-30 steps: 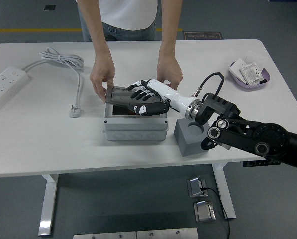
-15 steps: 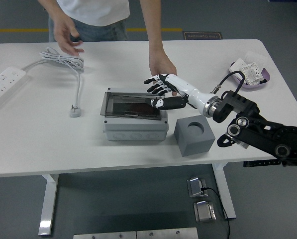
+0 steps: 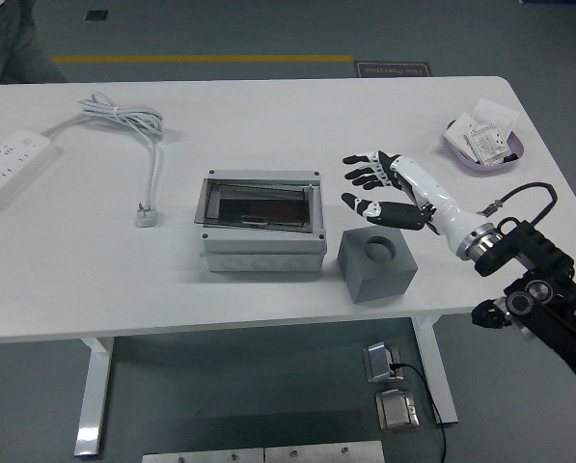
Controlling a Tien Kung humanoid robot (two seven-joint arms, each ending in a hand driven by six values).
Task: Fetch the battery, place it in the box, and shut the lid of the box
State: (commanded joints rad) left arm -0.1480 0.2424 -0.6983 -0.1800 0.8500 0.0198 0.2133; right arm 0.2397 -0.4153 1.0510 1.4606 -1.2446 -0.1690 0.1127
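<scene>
The grey box (image 3: 261, 227) stands at the table's middle with its dark see-through lid (image 3: 260, 204) lying shut over it. What is inside cannot be made out through the lid. A grey block (image 3: 376, 262) with a round hole in its top sits just right of the box; the hole looks empty. My right hand (image 3: 372, 189) hovers above and slightly behind the block, fingers spread and holding nothing, apart from the box. No battery shows anywhere. The left arm is out of view.
A white power strip (image 3: 10, 162) with its coiled cable (image 3: 123, 116) and plug (image 3: 147, 214) lies at the left. A purple dish (image 3: 484, 141) with white packets sits at the far right. A person's trouser leg (image 3: 8, 48) shows at the top left corner.
The person's hands left the lid and the person stepped away to the left. The lid went from tilted to flat on the box. My right hand drew back to the right, off the box.
</scene>
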